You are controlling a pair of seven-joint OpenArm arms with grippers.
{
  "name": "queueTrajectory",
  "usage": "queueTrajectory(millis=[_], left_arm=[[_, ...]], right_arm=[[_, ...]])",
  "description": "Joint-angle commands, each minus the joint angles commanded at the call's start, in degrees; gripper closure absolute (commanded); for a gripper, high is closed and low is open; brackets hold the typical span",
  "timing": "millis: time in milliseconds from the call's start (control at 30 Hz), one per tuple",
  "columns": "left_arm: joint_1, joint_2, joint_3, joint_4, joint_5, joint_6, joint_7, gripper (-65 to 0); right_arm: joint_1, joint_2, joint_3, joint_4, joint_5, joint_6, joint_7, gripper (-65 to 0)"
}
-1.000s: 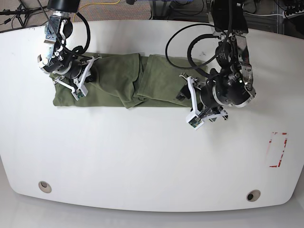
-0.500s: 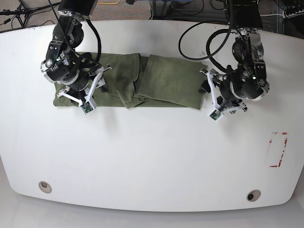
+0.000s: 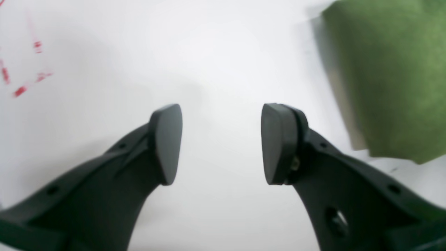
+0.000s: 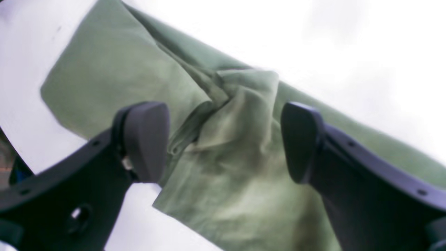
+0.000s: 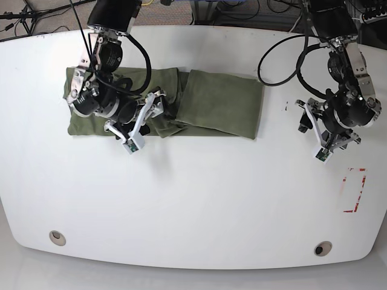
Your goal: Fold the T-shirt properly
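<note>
I see both end effectors empty, jaws apart: right (image 4: 223, 143) over the folded T-shirt (image 5: 217, 103), left (image 3: 221, 143) over bare tabletop (image 5: 199, 193).

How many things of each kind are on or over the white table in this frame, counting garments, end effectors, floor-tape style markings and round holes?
Olive-green cotton T-shirt: 1
Black two-fingered end effectors: 2, left and right, both open
Red dashed rectangle marking on the white table: 1
Round holes in the table: 2, near left and near right
Total: 6
</note>
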Motion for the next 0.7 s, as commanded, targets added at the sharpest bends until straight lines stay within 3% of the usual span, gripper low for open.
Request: queueTrajectory(millis=[233, 700], left_arm=[[0.70, 0.00, 0.00, -0.09, 0.09, 0.00, -0.09, -33.2], [0.88, 0.09, 0.00, -0.09, 0.09, 0.00, -0.09, -33.2]], right_arm=[[0.79, 0.62, -5.01, -4.13, -0.09, 0.00, 3.43, -48.0], [1.76, 0.44, -5.89, -9.41, -6.15, 0.00, 6.33, -48.0]])
